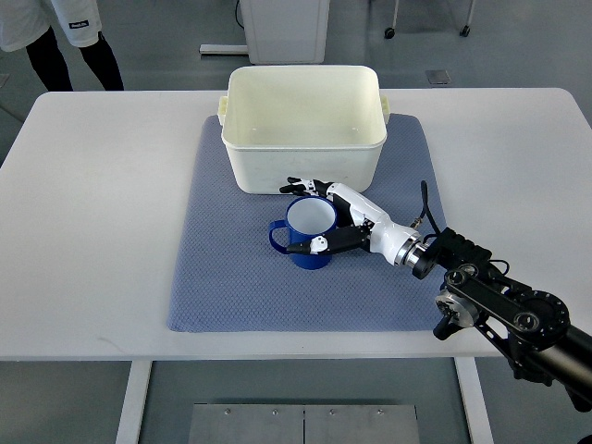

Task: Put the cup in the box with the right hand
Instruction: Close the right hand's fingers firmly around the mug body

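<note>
One white table (92, 231) carries a blue mat (222, 287), and on it the empty white box (303, 134). Just in front of the box stands the blue cup (307, 231), upright and open. The right hand (335, 222) has its open fingers around the cup's body. I judge the cup rigid, light, perhaps slippery. No readable writing.

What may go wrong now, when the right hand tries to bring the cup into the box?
1. The right hand reaches, still open, around the cup from the side only; the grip may slip when lifting.
2. The box wall stands right behind the cup, so a low lift could knock its rim.
3. The cup sits on the mat, which may drag if the cup is pushed.
</note>
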